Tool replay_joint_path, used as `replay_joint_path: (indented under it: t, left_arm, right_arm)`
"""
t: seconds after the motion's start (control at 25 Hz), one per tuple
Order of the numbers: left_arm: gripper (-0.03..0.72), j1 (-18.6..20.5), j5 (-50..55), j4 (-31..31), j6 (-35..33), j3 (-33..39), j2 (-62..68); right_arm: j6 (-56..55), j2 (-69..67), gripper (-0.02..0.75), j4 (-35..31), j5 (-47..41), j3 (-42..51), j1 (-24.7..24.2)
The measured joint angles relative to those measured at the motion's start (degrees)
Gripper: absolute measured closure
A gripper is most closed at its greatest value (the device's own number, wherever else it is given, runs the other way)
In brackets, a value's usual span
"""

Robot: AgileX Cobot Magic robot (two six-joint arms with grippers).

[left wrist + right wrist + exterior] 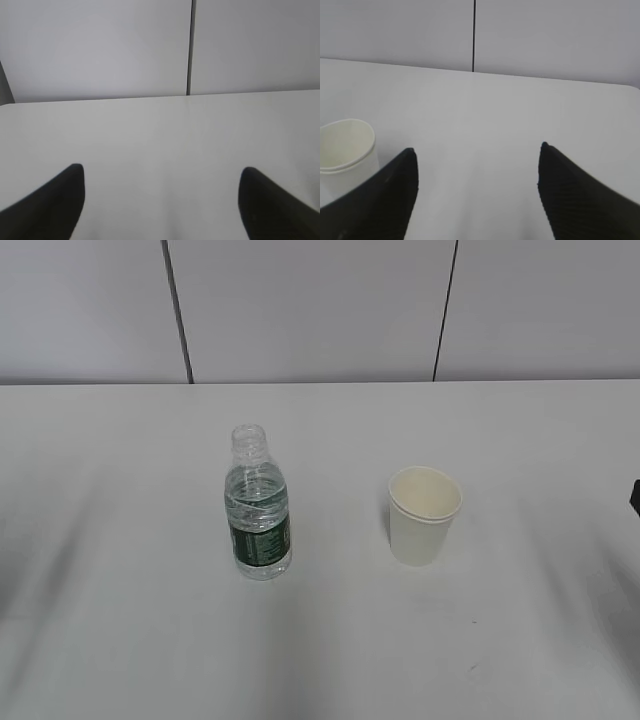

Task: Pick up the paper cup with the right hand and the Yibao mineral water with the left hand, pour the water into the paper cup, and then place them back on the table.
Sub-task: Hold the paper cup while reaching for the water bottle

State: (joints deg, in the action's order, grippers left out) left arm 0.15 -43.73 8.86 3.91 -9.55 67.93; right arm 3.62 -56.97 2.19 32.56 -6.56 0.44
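The Yibao mineral water [259, 507], a small clear ribbed bottle with a dark green label and no cap, stands upright on the white table [120, 490], left of centre. To its right stands the cream paper cup [423, 514], upright and empty. In the right wrist view the paper cup [345, 150] sits at the left edge, just beyond the left finger of my open right gripper [477, 162]. My left gripper [161, 182] is open over bare table [160, 135], with the bottle out of its view. Only a dark sliver of the right arm [635, 496] shows in the exterior view.
A grey panelled wall [310, 310] with dark vertical seams runs along the table's far edge. Soft arm shadows fall on the tabletop at the left and right sides.
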Motion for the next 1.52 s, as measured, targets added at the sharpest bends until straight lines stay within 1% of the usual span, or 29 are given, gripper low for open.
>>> replay_joint_path:
  t: [0.16, 0.28, 0.44, 0.56, 0.64, 0.8, 0.88, 0.96, 1.04, 1.12, 1.32, 1.52]
  left_arm:
    - [0.114, 0.00, -0.05, 0.13, 0.00, 0.00, 0.00]
    - [0.116, 0.00, -0.11, 0.69, 0.00, 0.00, 0.00]
    - [0.120, 0.00, -0.42, 1.05, 0.00, 0.00, 0.00]
    - [0.125, 0.00, -0.49, 1.36, 0.00, 0.00, 0.22]
    - [0.139, 0.00, -0.93, 3.01, 0.64, -0.05, 1.38]
    - [0.169, 0.00, -3.77, 9.62, 1.69, -0.05, 6.32]
    - [0.181, 0.00, -7.22, 12.05, 2.42, -0.05, 9.60]
    - [0.188, 0.00, -11.66, 13.21, 2.83, -0.11, 12.78]
    - [0.191, 0.00, -17.19, 14.04, 3.02, -0.45, 16.10]
    - [0.191, 0.00, -20.51, 15.23, 3.15, -0.55, 19.95]
    - [0.191, 0.00, -21.36, 19.62, 3.95, -1.04, 29.04]
    - [0.191, 0.00, -21.43, 24.41, 3.89, -1.09, 32.52]
  right_arm:
    - [-0.24, -2.72, 0.153, 0.00, 1.60, 0.00, 0.00]
    - [-1.14, -5.43, 0.153, 0.11, 5.17, 0.00, 0.00]
    - [-1.41, -8.72, 0.153, 2.77, 13.17, 0.00, 0.00]
    - [-1.41, -11.26, 0.153, 5.55, 15.01, 0.00, 0.00]
    - [-1.41, -12.90, 0.153, 7.32, 15.50, -0.10, 0.00]
    - [-1.41, -16.29, 0.153, 10.04, 16.96, -0.10, 0.00]
    - [-1.41, -17.84, 0.153, 10.95, 17.56, -0.10, 0.00]
    - [-1.41, -19.29, 0.153, 12.10, 17.70, -0.22, 0.00]
    - [-1.41, -20.90, 0.153, 14.04, 17.94, -0.43, 0.00]
    - [-1.41, -22.14, 0.153, 16.36, 18.47, -0.43, 0.00]
    - [-1.41, -23.98, 0.153, 21.69, 21.89, -0.43, 0.00]
    - [-1.41, -26.49, 0.153, 23.88, 24.94, -0.43, 0.00]
